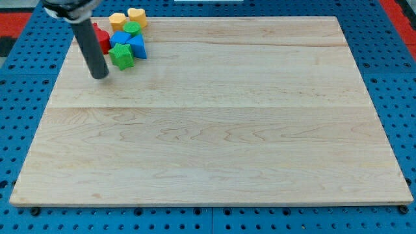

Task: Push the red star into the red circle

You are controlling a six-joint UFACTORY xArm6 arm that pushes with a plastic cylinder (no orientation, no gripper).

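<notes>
**Camera view: rod at the top-left block cluster**

Arm comes in from the view's top-left corner. The dark rod slants down and slightly to the view's right, and my tip [101, 75] rests on the worktop [214, 130]. No hand on this rig, just the bare rod, so nothing to call apart or together.

Tip sits just below and left of the cluster, near the green star [121, 56], apart from it as far as I can tell.

The rod covers most of the red blocks. One red block [103, 41] shows just right of the rod, shape unclear, so I cannot tell star from circle.

Rest of the cluster:
- blue blocks [133, 43] beside the green star
- a second green block [132, 28] above them
- two yellow blocks [128, 18] at the worktop's top edge

No readable writing, labels or brands anywhere.
</notes>
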